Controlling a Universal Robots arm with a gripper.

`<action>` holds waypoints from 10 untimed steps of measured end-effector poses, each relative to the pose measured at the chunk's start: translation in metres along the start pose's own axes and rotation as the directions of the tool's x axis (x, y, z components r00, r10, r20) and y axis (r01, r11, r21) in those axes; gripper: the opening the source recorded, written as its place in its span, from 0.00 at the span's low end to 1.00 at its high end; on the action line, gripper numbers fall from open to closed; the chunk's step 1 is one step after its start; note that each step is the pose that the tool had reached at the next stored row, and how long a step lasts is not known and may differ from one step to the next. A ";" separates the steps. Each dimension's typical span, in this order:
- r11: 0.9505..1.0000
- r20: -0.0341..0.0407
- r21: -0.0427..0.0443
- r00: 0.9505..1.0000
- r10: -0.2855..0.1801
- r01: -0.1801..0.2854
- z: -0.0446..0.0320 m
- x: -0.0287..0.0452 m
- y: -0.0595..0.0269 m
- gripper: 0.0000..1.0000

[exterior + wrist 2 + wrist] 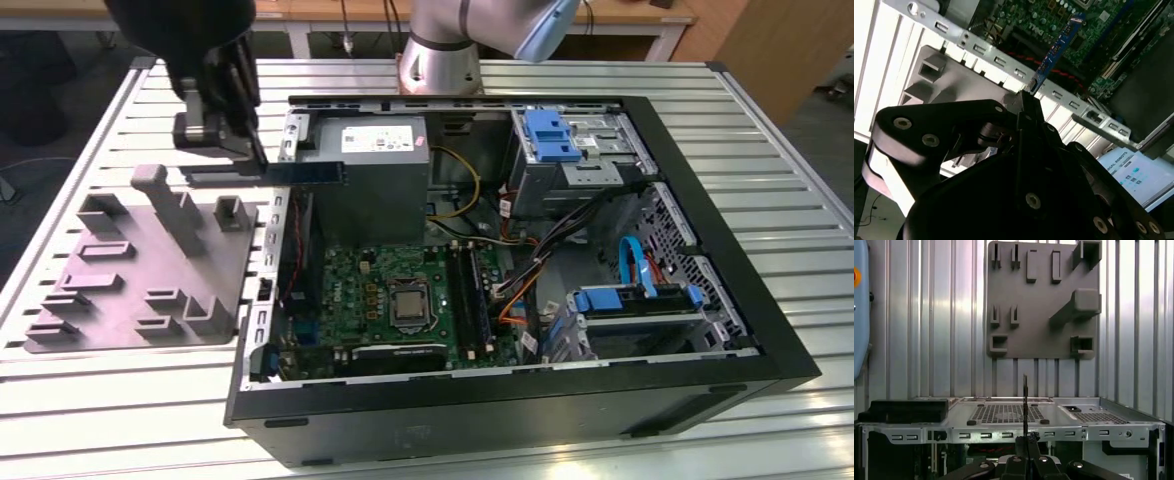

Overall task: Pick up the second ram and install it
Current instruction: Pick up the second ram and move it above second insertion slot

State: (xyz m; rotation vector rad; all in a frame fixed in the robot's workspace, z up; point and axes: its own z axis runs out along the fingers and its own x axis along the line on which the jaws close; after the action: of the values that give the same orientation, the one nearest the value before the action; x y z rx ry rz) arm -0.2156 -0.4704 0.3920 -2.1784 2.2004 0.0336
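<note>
The second ram [307, 172] is a thin blue-green stick held in the air over the case's wall on the exterior view's left, between the grey block and the power supply. My gripper [262, 160] is shut on the middle of it. In the second wrist view the ram [1056, 50] juts out from the black fingertips [1026, 107] toward the motherboard [1054, 15]. The first wrist view shows the ram [1025, 400] edge-on, rising from the gripper [1026, 442]. The black slot rails [467, 285] lie on the motherboard [387, 290] beside the processor socket.
An open black computer case [747, 290] lies on a slatted metal table [80, 400]. A grey plastic block with upright posts [134, 270] sits on the exterior view's left, also seen in the first wrist view [1044, 300]. Power supply [374, 170], drive cages [574, 150] and cables [534, 270] crowd the case.
</note>
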 end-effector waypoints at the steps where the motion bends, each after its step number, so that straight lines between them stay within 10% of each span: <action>1: 1.000 0.000 0.000 1.000 0.000 0.000 0.0001 0.0000 -0.0045 0.11; 10: 1.000 0.000 -0.001 1.000 0.000 0.000 0.0007 0.0003 -0.0454 0.11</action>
State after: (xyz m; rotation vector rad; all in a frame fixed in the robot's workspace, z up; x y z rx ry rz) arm -0.1702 -0.4712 0.3921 -2.1789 2.2005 0.0342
